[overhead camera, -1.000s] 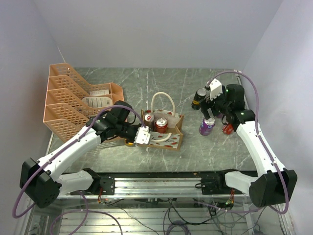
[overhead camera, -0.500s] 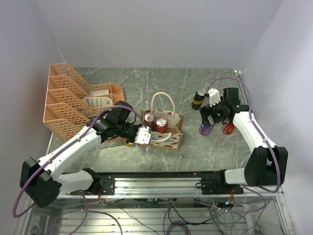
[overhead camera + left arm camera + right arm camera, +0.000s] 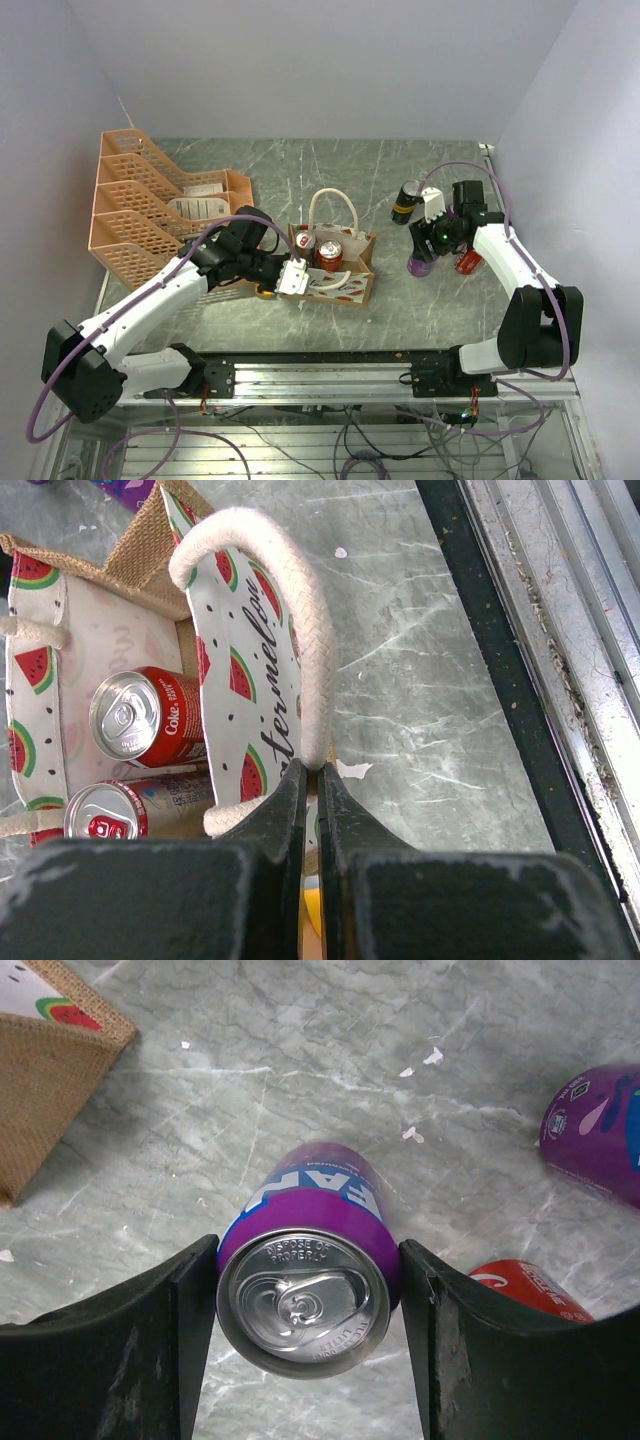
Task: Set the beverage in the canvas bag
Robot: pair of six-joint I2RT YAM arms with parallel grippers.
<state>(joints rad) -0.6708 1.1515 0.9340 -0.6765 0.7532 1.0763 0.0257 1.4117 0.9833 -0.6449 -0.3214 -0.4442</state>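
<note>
The canvas bag [image 3: 338, 282] stands at the table's middle, tan with watermelon print [image 3: 245, 670]. Two cans stand inside it: a red Coke can [image 3: 140, 715] and a silver-topped can [image 3: 105, 812]. My left gripper [image 3: 292, 277] is shut on the bag's near white rope handle [image 3: 300, 610], pinching it at its base [image 3: 311, 775]. The beverage, an upright purple Fanta can [image 3: 305, 1260], stands to the right of the bag [image 3: 421, 262]. My right gripper [image 3: 307, 1295] straddles its top from above, both fingers pressed against its sides.
A black can [image 3: 407, 200] stands behind the purple one. A red can [image 3: 525, 1285] and another purple can [image 3: 600, 1140] lie just right of it. An orange mesh tray rack [image 3: 150, 215] fills the back left. The bag's tan corner [image 3: 50, 1090] lies left of my right gripper.
My right gripper came down over the purple can and its jaws closed in from wide open onto the can's sides. The left arm and the bag have not moved.
</note>
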